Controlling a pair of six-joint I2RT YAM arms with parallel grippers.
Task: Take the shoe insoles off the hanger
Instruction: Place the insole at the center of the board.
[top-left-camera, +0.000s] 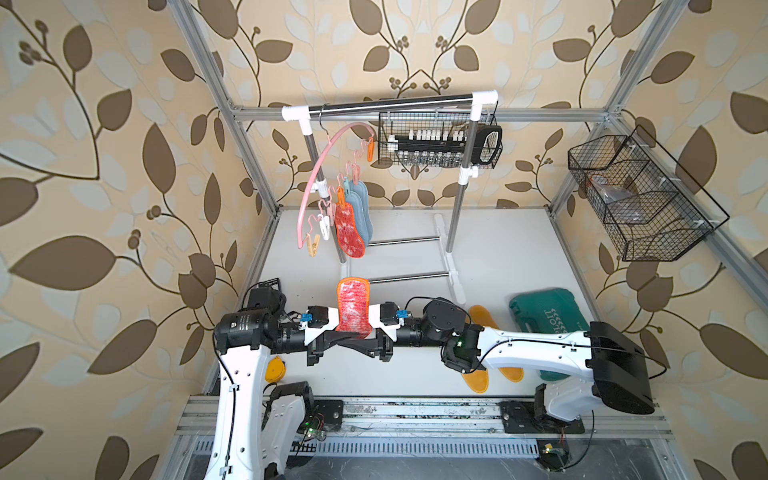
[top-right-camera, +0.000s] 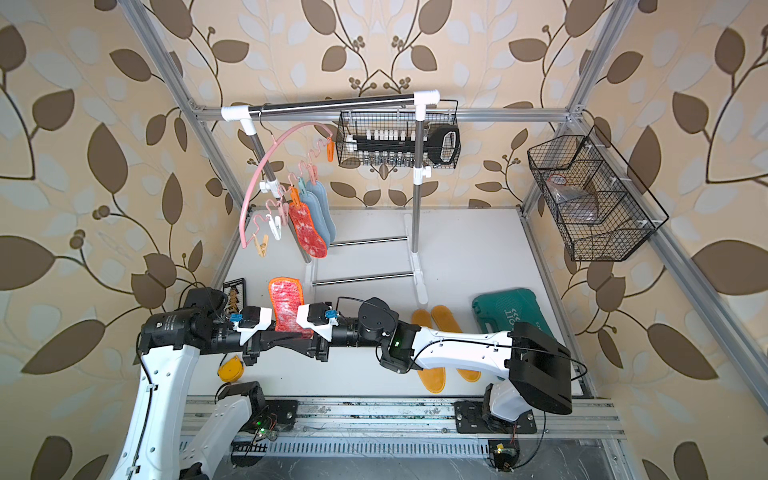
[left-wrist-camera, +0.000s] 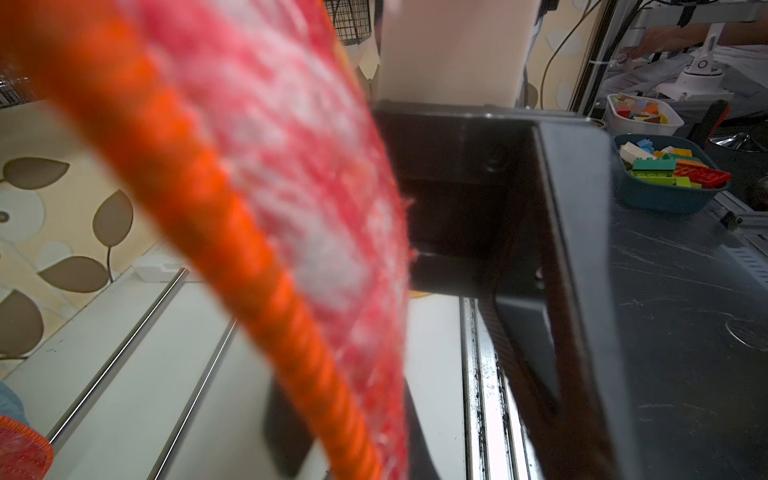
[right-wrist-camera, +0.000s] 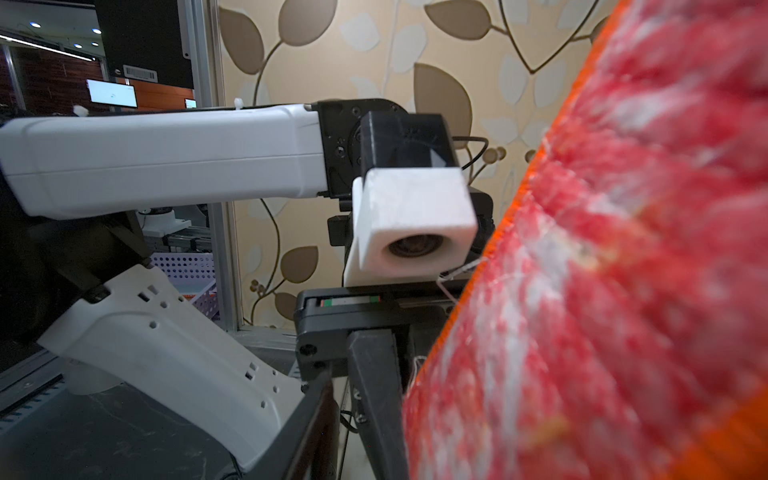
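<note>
- Shoe insoles are in three places here. A red-and-white insole (top-left-camera: 353, 307) (top-right-camera: 286, 305) with an orange rim stands upright in the air between the two arms, above the near part of the white table (top-left-camera: 498, 257).
- The left gripper (top-left-camera: 355, 341) is closed tight on that insole's lower end. In the left wrist view the fuzzy red face and orange edge (left-wrist-camera: 266, 232) fill about a third of the picture, very close to the lens.
- The right gripper (top-left-camera: 368, 349) points in from the opposite side, its tips right at the same lower end. Its jaws stand partly open; I cannot tell whether they have hold of the insole. In the right wrist view the insole (right-wrist-camera: 602, 291) fills one side, blurred.
- The hanger (top-left-camera: 316, 165) (top-right-camera: 256, 170), a pink arched bar, hangs by its metal hook from the top bar of the steel rack (top-left-camera: 395, 104). It is tilted, with one end well lower than the other.
- A second red-and-white insole (top-left-camera: 349, 232) (top-right-camera: 307, 232) hangs from a clip on the hanger's wavy rail. The grey-blue insoles (top-left-camera: 360, 208) (top-right-camera: 322, 203) hang just behind it, overlapping.
- Two orange-yellow insoles (top-left-camera: 478, 380) (top-right-camera: 432, 378) lie side by side on the table, partly hidden under the right arm. They are near a dark green case (top-left-camera: 544, 311).
</note>
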